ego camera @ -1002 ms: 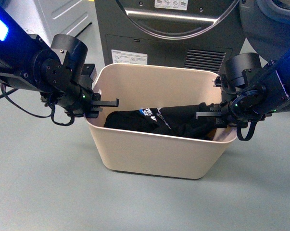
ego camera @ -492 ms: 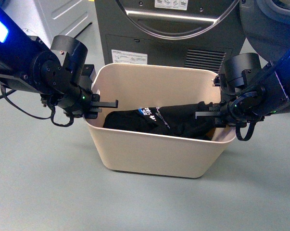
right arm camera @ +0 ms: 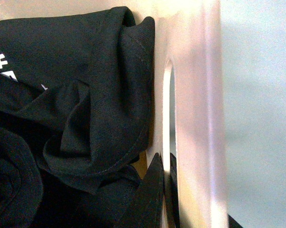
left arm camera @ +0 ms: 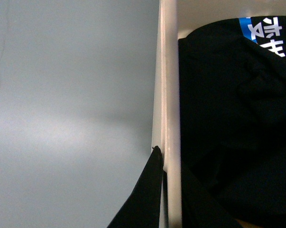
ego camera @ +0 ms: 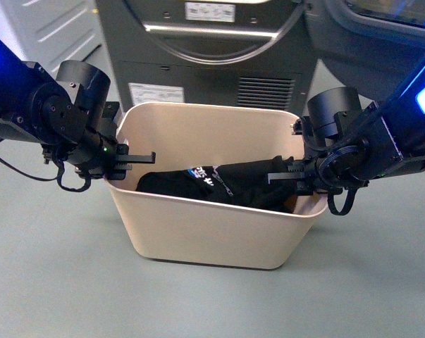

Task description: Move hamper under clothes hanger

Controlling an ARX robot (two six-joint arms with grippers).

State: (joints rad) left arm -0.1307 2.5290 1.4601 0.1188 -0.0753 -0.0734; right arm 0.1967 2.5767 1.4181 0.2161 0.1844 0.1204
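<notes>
The hamper (ego camera: 212, 236) is a cream plastic tub in the middle of the front view, holding a black garment (ego camera: 226, 182) with blue and white print. My left gripper (ego camera: 124, 163) is shut on the rim of its left short side. My right gripper (ego camera: 297, 179) is shut on the right short side. In the left wrist view, the left gripper (left arm camera: 169, 164) pinches the rim (left arm camera: 170, 71). In the right wrist view, the right gripper (right arm camera: 164, 164) grips the wall (right arm camera: 195, 95) by the slot handle (right arm camera: 167, 109). The clothes hanger is out of view.
A dark grey front-loading machine (ego camera: 212, 56) stands right behind the hamper. A second dark grey unit (ego camera: 381, 35) is at the back right, and a white cabinet (ego camera: 43, 28) is at the back left. Grey-green floor (ego camera: 57, 282) surrounds the hamper.
The machine behind has shifted well to the left in the front view. The hamper and both arms have shifted left by less. Both grippers still hold the hamper's sides.
</notes>
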